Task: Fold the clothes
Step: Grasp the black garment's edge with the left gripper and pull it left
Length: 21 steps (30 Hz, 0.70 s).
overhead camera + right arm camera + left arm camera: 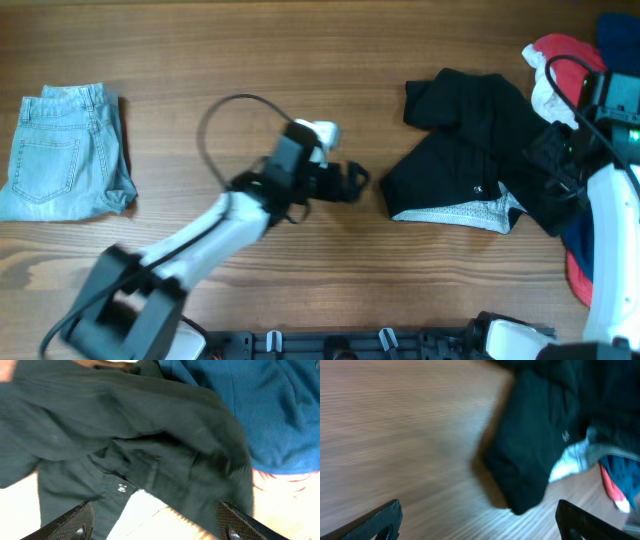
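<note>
Gaping wide and empty, left fingers (376, 522) hover beside black shorts (468, 132), right fingers (70, 522) above.

Matt brown wood on the tabletop (300, 60), finely streaked along the grain, without gloss. Soft matt cloth, creased, in the black shorts (470, 130), with a small shiny logo and a paler, speckled lining (465, 212); faded light-blue denim, rougher-looking, in the denim shorts (60, 150); smooth cloth in the blue garment (270, 405). Matt black plastic on the left end effector (477, 512); finely dotted, rough pads (235, 521) on the right end effector (155, 510).
</note>
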### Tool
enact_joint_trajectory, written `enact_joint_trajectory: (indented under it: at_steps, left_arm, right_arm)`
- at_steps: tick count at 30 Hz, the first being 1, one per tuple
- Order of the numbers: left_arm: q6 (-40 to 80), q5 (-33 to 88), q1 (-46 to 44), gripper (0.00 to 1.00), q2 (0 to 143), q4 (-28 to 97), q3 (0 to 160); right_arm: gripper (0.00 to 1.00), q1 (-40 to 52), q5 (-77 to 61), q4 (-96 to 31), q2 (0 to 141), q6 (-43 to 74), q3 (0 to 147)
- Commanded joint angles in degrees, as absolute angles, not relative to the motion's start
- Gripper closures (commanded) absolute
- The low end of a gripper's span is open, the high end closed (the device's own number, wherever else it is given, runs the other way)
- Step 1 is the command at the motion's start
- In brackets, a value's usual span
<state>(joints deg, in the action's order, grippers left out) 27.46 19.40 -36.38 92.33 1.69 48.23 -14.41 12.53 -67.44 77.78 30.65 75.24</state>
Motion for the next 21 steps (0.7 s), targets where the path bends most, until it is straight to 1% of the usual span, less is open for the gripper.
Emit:
enact_joint_trajectory:
  at_steps: [1,2,6,8,11,12,13,14,15,16,18,20,21]
  left_arm:
    - [32.21,19.94,-42.3,0.01,98.5,-3.6,48.56]
    - [33.95,19.94,-43.72,0.01,100.03,-5.67,48.56]
    - [36.1,19.9,-47.35,0.03,104.55,-12.29,48.56]
    - [40.21,19.92,-48.18,0.08,107.26,-15.55,48.56]
    - [43.62,19.94,-48.82,0.18,109.56,-20.1,48.56]
    - [44.01,19.92,-49.01,0.23,109.62,-20.49,48.56]
    - [43.99,19.92,-49.15,0.33,109.62,-20.58,48.56]
    - [43.99,19.92,-49.19,0.48,109.62,-20.56,48.56]
    - [43.97,19.92,-49.19,0.73,109.62,-20.27,48.56]
    - [43.97,19.94,-49.08,0.96,109.62,-19.64,48.56]
    - [43.94,19.97,-48.42,0.96,109.38,-16.58,48.56]
    - [43.62,19.92,-45.95,0.96,107.59,-8.01,48.56]
    - [40.29,19.92,-42.35,0.96,105.16,-0.56,48.56]
  right_arm:
    - [0.21,-14.11,9.91,-66.46,74.02,26.74,75.16]
    - [0.19,-14.11,9.74,-66.43,73.45,26.74,75.16]
    - [0.19,-14.11,7.38,-66.48,73.28,25.41,75.16]
    - [0.19,-14.11,7.38,-66.59,73.28,25.45,75.16]
    - [0.19,-14.11,7.38,-66.65,73.28,25.47,75.16]
    - [0.19,-14.11,7.38,-66.65,73.28,25.43,75.16]
    - [0.19,-14.11,7.38,-66.67,73.28,25.45,75.16]
    - [0.19,-14.11,7.38,-66.7,73.28,25.43,75.16]
    - [0.19,-14.11,7.38,-66.72,73.28,25.43,75.16]
    - [0.2,-14.11,7.38,-66.72,73.28,25.43,75.16]
    - [0.19,-14.11,7.38,-66.89,73.28,25.43,75.16]
    - [0.19,-14.11,7.38,-66.92,73.28,24.86,75.16]
    - [0.19,-14.11,7.38,-66.89,73.28,23.97,75.16]
